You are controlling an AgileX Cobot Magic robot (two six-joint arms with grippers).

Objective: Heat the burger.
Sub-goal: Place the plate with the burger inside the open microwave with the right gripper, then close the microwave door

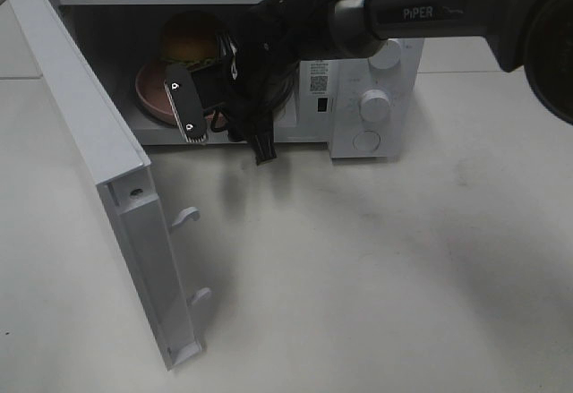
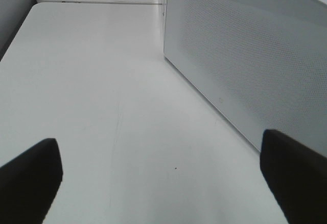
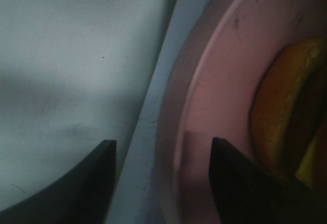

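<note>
Right gripper (image 1: 228,142) reaches across the middle into the microwave (image 1: 376,80) cavity. Its jaws stand spread apart. In the right wrist view (image 3: 162,142) the plate (image 3: 214,81) rim lies in the gap between the two fingertips: one finger hangs over the plate, the other over the white sill. Contact with the rim cannot be confirmed.

Left gripper (image 2: 158,147) is out of the exterior view. In the left wrist view its jaws stand wide apart with nothing between them, above the table (image 2: 102,81) and beside the door (image 2: 245,66), whose panel carries a fine dot mesh.

Burger (image 1: 190,39) sits on the pink plate (image 1: 152,89) inside the cavity, toward the rear left. In the right wrist view the bun (image 3: 278,117) shows orange-brown with a yellow edge.

Door (image 1: 81,115) is swung fully open to the left; two latch hooks project from its free edge.

Markings:
- Arm link (image 1: 430,12): "PiPER" in white letters.
- Control panel: a QR label (image 1: 320,78) with small print too fine to read.
- Two dials (image 1: 374,105) stand one above the other, with a round button (image 1: 367,140) below them.
</note>
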